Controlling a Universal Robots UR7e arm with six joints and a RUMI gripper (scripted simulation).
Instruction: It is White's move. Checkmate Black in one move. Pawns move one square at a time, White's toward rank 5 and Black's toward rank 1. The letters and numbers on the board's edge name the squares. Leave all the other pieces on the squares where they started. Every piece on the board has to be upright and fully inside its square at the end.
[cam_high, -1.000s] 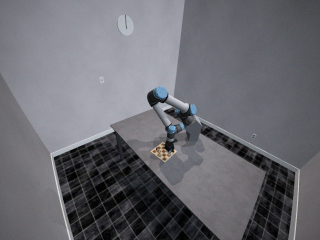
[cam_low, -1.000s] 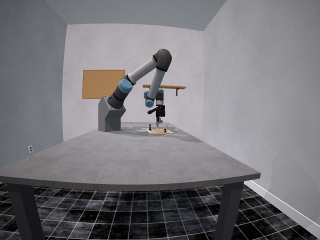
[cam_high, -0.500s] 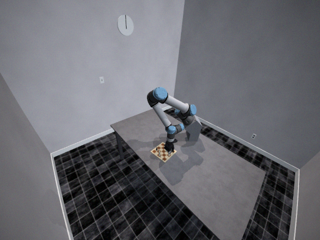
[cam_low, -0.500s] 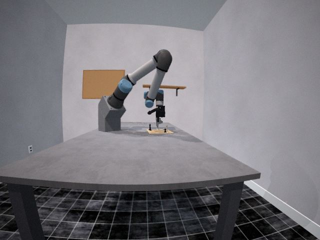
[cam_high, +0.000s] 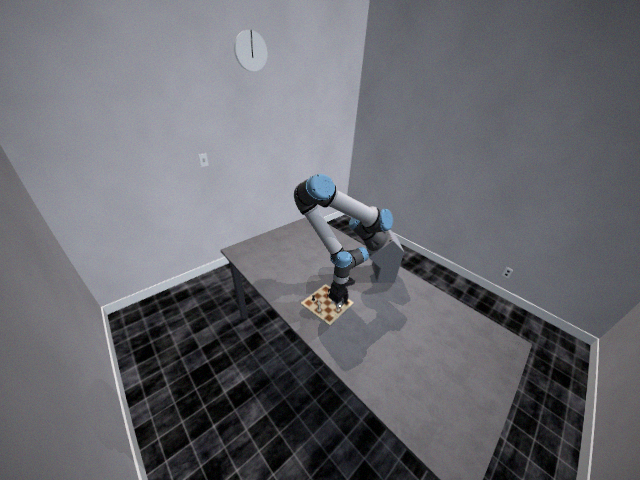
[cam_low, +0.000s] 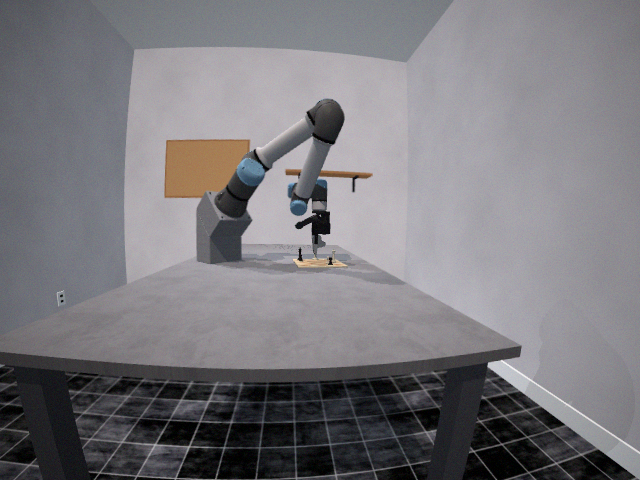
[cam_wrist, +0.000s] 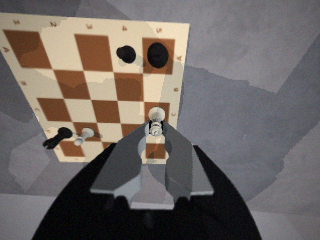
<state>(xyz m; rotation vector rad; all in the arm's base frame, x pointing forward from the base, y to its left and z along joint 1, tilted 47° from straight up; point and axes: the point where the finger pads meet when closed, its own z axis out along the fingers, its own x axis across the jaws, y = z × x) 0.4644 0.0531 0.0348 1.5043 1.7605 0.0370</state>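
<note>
I see the arm (cam_low: 279, 144) reaching down from its grey pedestal (cam_low: 209, 242) at the far end of the table (cam_low: 248, 320), wrist pointing straight down over the chessboard (cam_wrist: 100, 82). The board lies well in from the near edge, toward the far end and nearer the table's right edge in the exterior view, just beside the pedestal.

Gripper (cam_wrist: 156, 131): the grey fingers are drawn in and clamped on a white piece (cam_wrist: 156, 129), pinched at its top. In the wrist view the piece shows over the column of squares along the board's right border, about halfway down that side. A pale round shape lies on the board just beyond the held piece; I cannot tell whether it is the same piece's base.

Other pieces: two black pieces stand side by side near the board's far right corner in the wrist view, the smaller one (cam_wrist: 126, 53) left of the larger one (cam_wrist: 158, 54). Near the board's lower left corner a black piece (cam_wrist: 57, 137) and a white piece (cam_wrist: 84, 136) sit just beside each other; both look strongly slanted from this angle, and I cannot tell whether they are upright.

Edge letters and numbers are too blurred for me to read.
</note>
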